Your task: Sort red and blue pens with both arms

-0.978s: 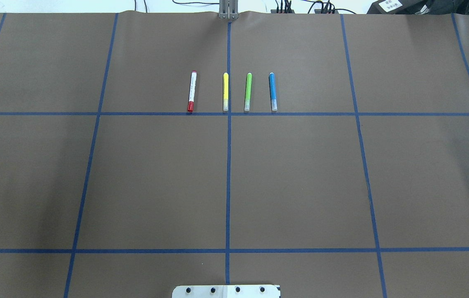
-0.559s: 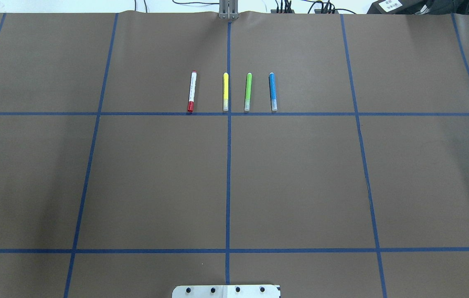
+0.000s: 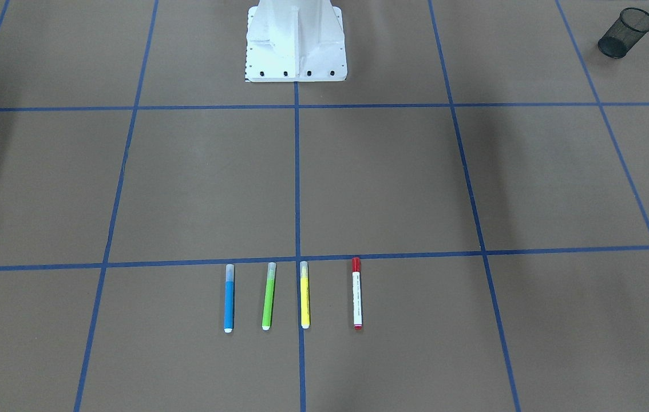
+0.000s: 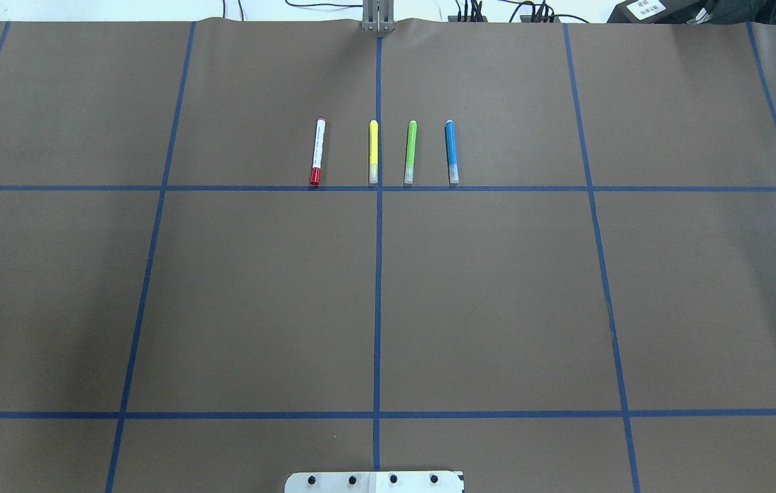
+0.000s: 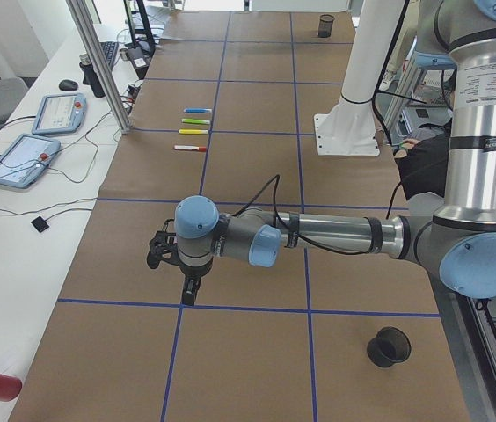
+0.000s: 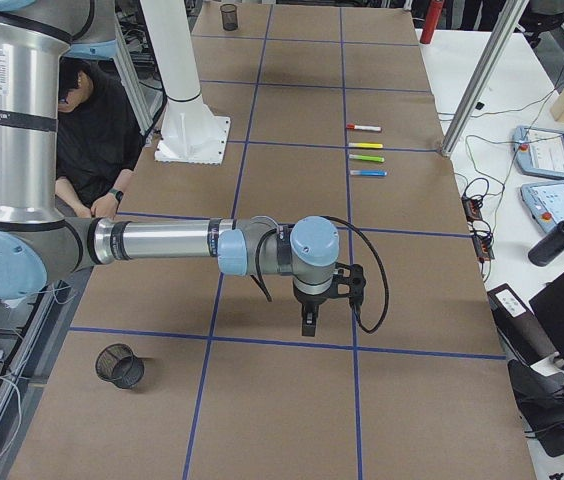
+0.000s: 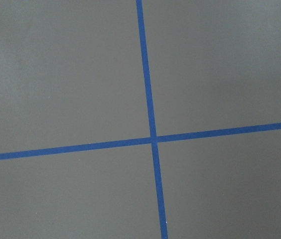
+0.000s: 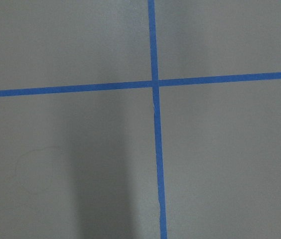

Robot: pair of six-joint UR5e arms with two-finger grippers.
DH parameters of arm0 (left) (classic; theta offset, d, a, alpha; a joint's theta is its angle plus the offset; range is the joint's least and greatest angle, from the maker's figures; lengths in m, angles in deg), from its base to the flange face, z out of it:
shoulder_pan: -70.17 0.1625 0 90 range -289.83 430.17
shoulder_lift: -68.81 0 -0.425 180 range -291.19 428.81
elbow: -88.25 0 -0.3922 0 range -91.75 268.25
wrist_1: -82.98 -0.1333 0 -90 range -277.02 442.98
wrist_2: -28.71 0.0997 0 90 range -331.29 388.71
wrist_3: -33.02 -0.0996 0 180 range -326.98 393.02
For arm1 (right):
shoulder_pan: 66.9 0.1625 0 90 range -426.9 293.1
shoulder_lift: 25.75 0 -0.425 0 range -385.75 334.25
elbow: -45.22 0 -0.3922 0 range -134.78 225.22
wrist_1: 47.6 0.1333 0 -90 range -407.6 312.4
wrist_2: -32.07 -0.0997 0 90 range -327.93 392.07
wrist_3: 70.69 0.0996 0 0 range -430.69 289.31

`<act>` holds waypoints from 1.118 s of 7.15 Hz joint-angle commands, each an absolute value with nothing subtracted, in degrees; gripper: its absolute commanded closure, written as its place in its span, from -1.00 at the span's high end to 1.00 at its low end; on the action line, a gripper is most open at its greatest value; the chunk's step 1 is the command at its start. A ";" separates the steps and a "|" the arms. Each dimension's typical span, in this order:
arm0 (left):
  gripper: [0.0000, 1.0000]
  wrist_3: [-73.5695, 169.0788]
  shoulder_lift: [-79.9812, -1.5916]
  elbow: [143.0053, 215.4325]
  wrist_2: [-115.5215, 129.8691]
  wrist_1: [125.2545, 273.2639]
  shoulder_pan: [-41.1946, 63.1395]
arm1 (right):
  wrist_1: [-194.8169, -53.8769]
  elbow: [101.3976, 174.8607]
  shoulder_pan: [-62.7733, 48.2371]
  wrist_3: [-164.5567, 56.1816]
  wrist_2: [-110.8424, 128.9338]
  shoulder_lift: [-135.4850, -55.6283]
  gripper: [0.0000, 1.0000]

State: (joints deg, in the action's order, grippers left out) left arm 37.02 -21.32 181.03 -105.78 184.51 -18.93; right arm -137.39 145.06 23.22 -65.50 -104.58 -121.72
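Fingers of the left gripper (image 5: 190, 292), left side view, point down over the table (image 5: 257, 176); their spread cannot be told. Right side view: right gripper (image 6: 309, 322) likewise. Front view: red pen (image 3: 356, 293) at five o'clock, blue pen (image 3: 229, 297) at seven. Overhead: both near twelve.

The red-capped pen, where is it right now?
In the overhead view, the red-capped pen lies at the left end of the row, beside the yellow marker, cap near a blue tape line.

Red-capped white pen (image 4: 317, 152), blue pen (image 4: 451, 152), lying flat, parallel, well apart
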 commanded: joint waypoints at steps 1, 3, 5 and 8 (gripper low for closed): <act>1.00 37.24 -23.81 180.89 -106.03 181.62 -15.90 | -134.88 144.54 23.19 -65.59 -104.69 -122.34 0.99; 1.00 37.77 -34.85 181.15 -105.24 169.51 -11.06 | -134.52 144.98 23.01 -64.98 -105.13 -122.08 0.99; 1.00 47.64 -42.07 181.50 -103.41 169.55 -4.84 | -135.13 144.89 21.01 -64.89 -105.04 -121.03 0.99; 1.00 67.78 -55.77 179.14 -97.00 169.29 12.36 | -135.05 145.06 19.33 -64.28 -105.04 -119.62 0.99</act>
